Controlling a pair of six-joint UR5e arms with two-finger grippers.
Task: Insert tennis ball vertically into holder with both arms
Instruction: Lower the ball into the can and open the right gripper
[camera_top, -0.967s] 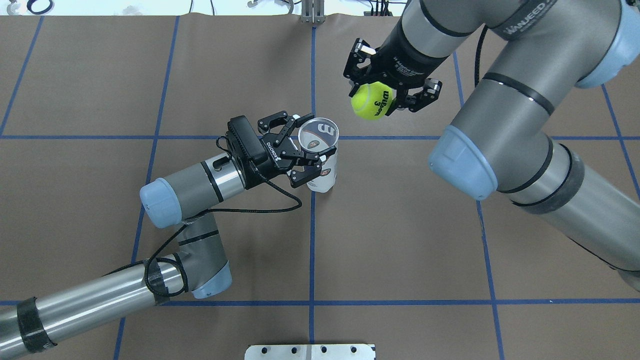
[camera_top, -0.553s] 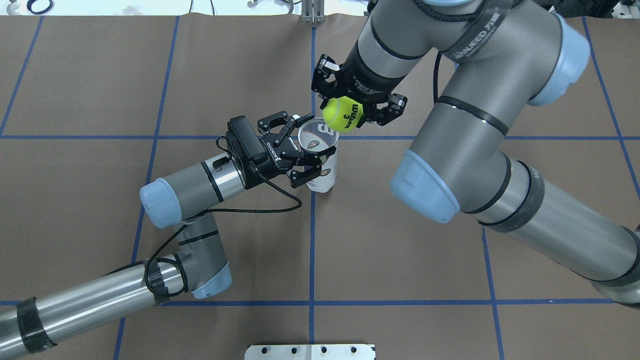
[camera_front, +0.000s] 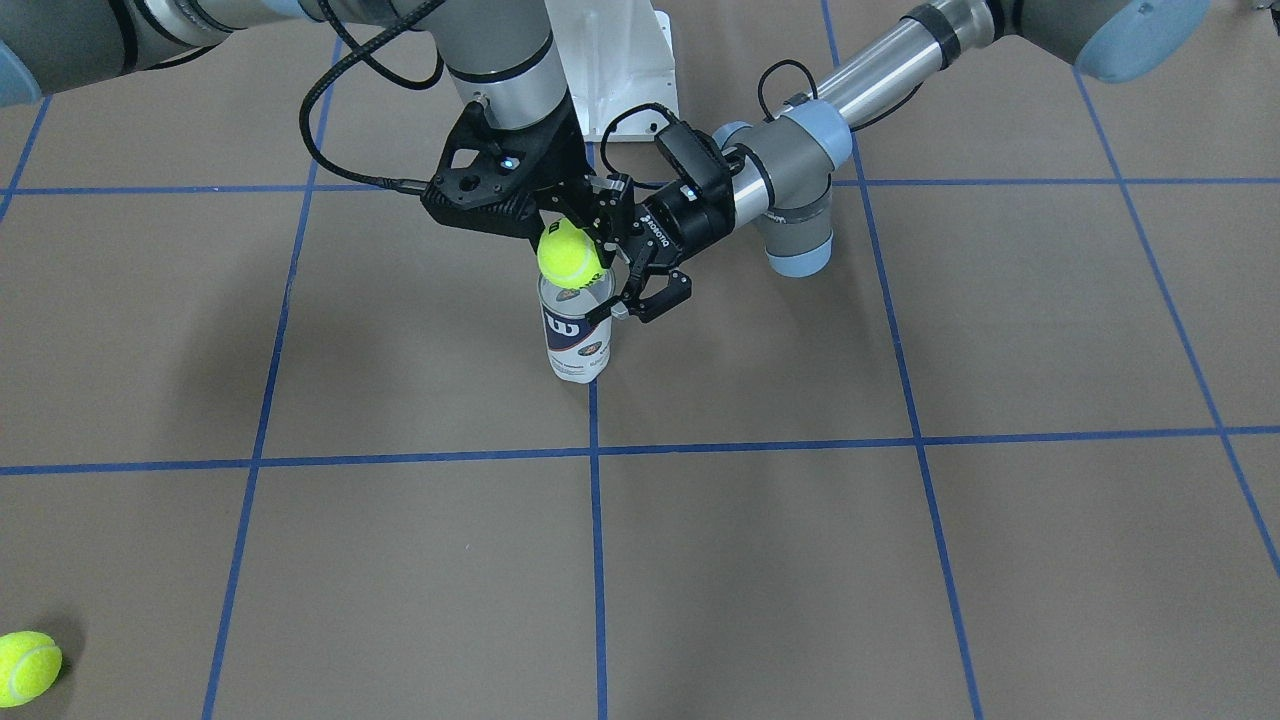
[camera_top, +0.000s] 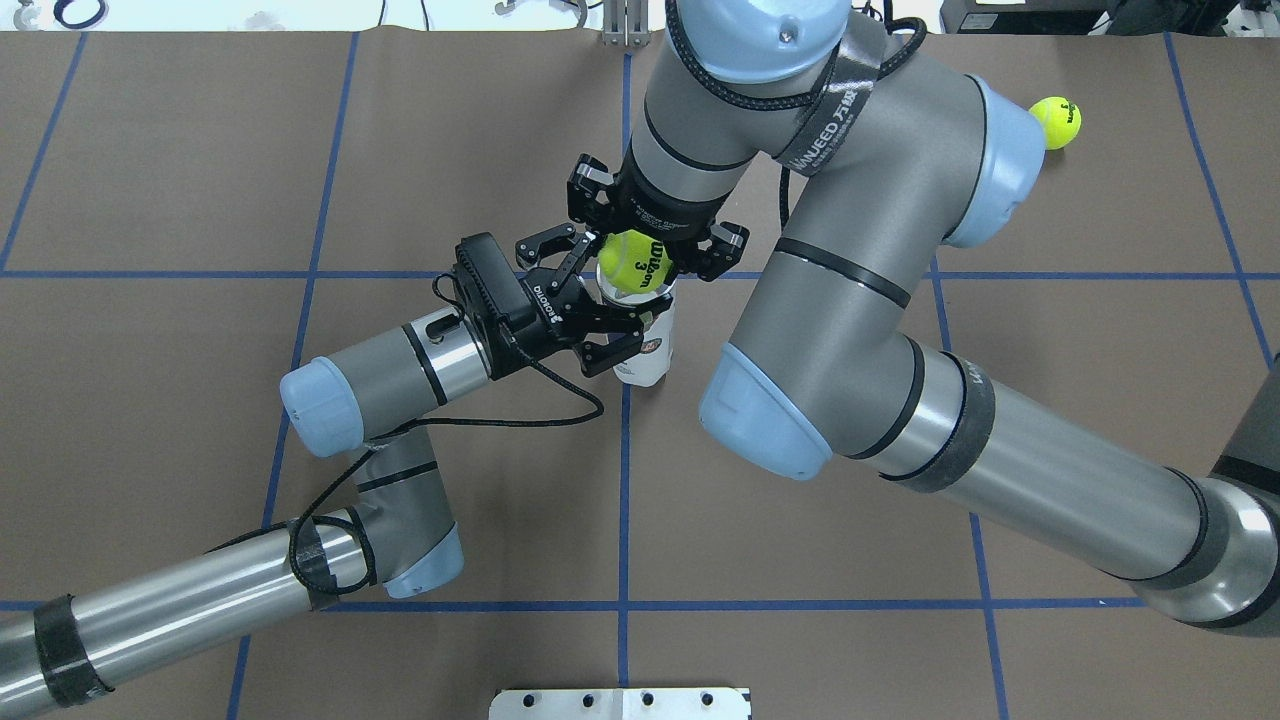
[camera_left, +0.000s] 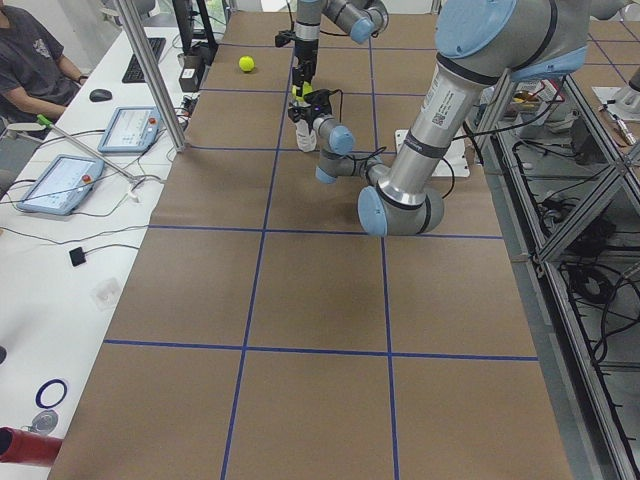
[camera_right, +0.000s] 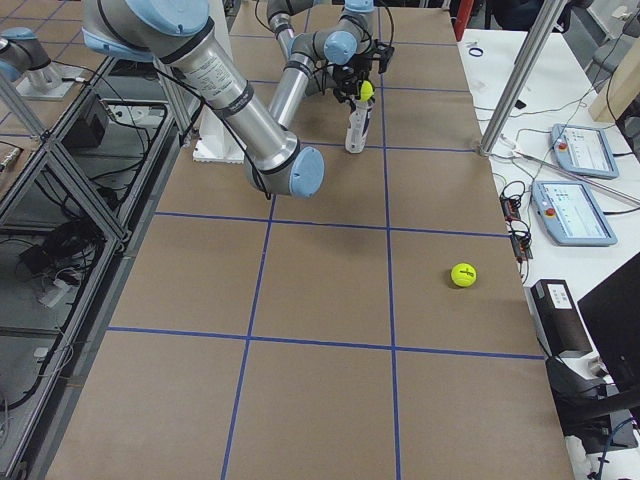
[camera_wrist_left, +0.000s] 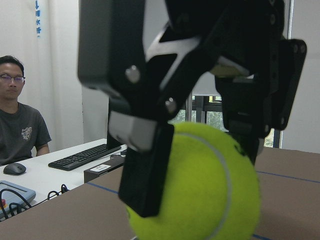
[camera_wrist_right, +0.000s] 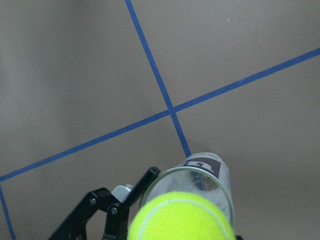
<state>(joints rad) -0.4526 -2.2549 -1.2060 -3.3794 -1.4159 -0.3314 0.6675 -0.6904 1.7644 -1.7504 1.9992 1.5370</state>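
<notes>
The holder (camera_top: 648, 352) is a clear can with a navy and white label, upright on the brown table near a blue tape crossing. My left gripper (camera_top: 612, 300) comes in level from the left and is shut on the holder (camera_front: 577, 335) just below its rim. My right gripper (camera_top: 648, 255) points down, shut on a yellow-green tennis ball (camera_top: 635, 262). The ball (camera_front: 568, 253) sits right over the can's open mouth, close above the rim. In the right wrist view the ball (camera_wrist_right: 182, 217) overlaps the near edge of the holder's mouth (camera_wrist_right: 205, 172).
A second tennis ball (camera_top: 1057, 120) lies loose at the far right of the table, also seen as a ball (camera_front: 28, 667) near the operators' edge. A white pedestal base (camera_front: 620, 60) stands behind the holder. A person (camera_wrist_left: 20, 120) sits at a desk beyond the table.
My right arm has swung left with the ball, from the back right to directly over the holder's mouth. The left arm and the holder have not moved.
</notes>
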